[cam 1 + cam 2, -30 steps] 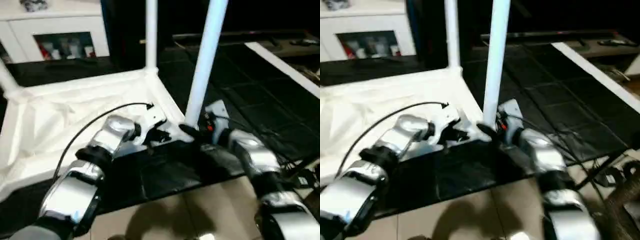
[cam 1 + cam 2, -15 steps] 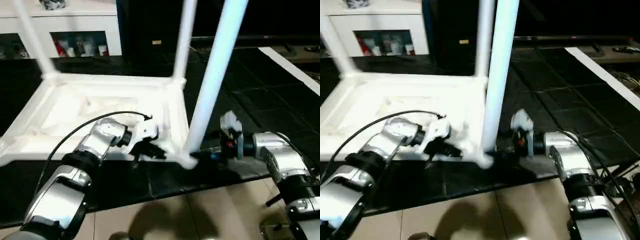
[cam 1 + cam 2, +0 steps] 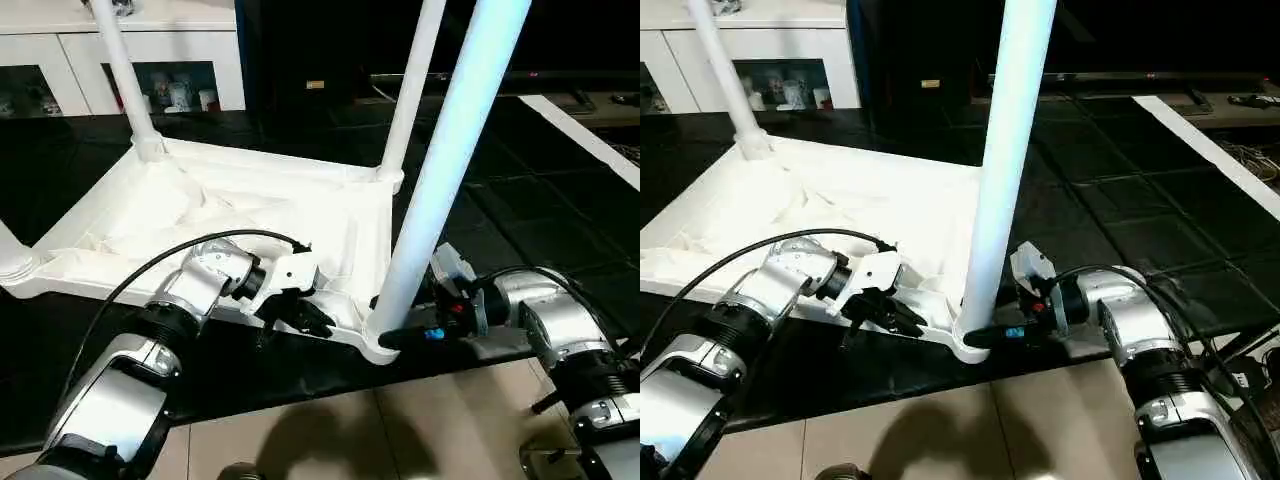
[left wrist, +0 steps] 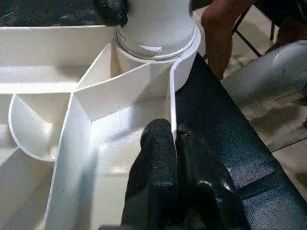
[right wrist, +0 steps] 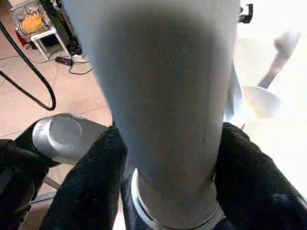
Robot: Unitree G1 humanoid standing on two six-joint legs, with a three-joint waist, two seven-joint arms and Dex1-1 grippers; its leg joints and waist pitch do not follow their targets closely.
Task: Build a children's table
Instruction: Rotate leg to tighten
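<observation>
The children's table (image 3: 200,215) lies upside down on the black-covered table top, white, with its ribbed underside up and its legs pointing upward. My left gripper (image 3: 310,320) is shut on the thin near rim (image 4: 171,96) of the frame, close to the near right corner. My right gripper (image 3: 395,338) reaches in from the right at the foot of the near right leg (image 3: 440,170). Its black fingers (image 5: 91,182) press on either side of that leg. The far right leg (image 3: 410,90) and the far left leg (image 3: 125,70) stand upright.
A white glass-door cabinet (image 3: 170,60) stands at the back left. The black table cover spreads to the right, with a white strip (image 3: 590,140) across it. Tan floor tiles (image 3: 400,430) lie in front. A person's leg (image 4: 220,28) shows beyond the table corner.
The camera has shifted. My right gripper turned at the right side of the leg's foot, and its fingers drew in around the leg. The left gripper kept its hold.
</observation>
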